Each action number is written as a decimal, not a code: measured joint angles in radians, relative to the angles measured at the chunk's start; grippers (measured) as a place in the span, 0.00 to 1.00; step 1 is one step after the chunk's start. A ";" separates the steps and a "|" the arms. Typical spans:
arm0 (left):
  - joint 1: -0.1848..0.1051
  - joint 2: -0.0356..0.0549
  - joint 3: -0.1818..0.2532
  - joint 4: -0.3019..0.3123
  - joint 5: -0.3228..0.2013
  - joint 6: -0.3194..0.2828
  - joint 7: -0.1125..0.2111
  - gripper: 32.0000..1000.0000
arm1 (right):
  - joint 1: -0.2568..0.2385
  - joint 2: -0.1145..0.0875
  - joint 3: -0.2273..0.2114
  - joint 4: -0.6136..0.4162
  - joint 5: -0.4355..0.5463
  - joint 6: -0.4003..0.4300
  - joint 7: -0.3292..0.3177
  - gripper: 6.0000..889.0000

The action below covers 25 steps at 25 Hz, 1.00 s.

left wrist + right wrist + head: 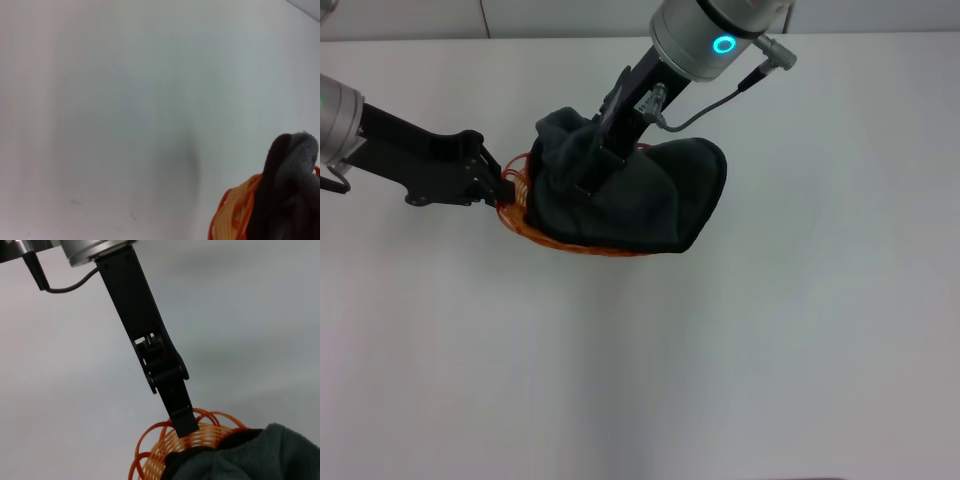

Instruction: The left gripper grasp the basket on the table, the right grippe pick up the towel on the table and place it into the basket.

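towel (630, 195) hiding most of basket (520, 215), right gripper (588, 185) tips open over towel

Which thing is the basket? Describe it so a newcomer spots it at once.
On the white table, look toward the far middle, where both arms meet. The basket is the orange wire bowl with a looped rim, held at its edge by the left pincer and mostly buried under the dark towel.

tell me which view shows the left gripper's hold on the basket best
The right wrist view: the left gripper is seen clamped on the basket rim, clear of the towel. The head view shows the same grip smaller, partly crowded by the right gripper and towel. The left wrist view shows only basket and towel, no fingers.
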 joint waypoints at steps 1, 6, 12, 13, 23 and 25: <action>0.001 0.0003 0.000 0.000 0.000 -0.001 0.000 0.04 | 0.000 0.000 0.000 -0.010 0.000 -0.007 0.000 0.99; 0.014 0.0044 0.000 0.000 -0.001 -0.002 0.001 0.04 | -0.027 -0.002 0.010 -0.123 0.001 -0.085 0.022 0.99; 0.022 0.0050 0.000 0.000 -0.001 -0.003 0.000 0.04 | -0.119 -0.008 0.010 -0.377 -0.012 -0.213 0.099 0.99; 0.024 0.0055 0.000 0.000 -0.001 -0.003 0.000 0.04 | -0.128 -0.009 0.012 -0.406 -0.012 -0.231 0.109 0.99; 0.027 0.0074 0.000 0.000 -0.001 -0.003 0.002 0.04 | -0.186 -0.013 0.051 -0.571 -0.013 -0.361 0.173 0.99; 0.028 0.0074 -0.001 0.000 -0.001 -0.003 0.003 0.04 | -0.187 -0.013 0.091 -0.584 -0.013 -0.387 0.173 0.99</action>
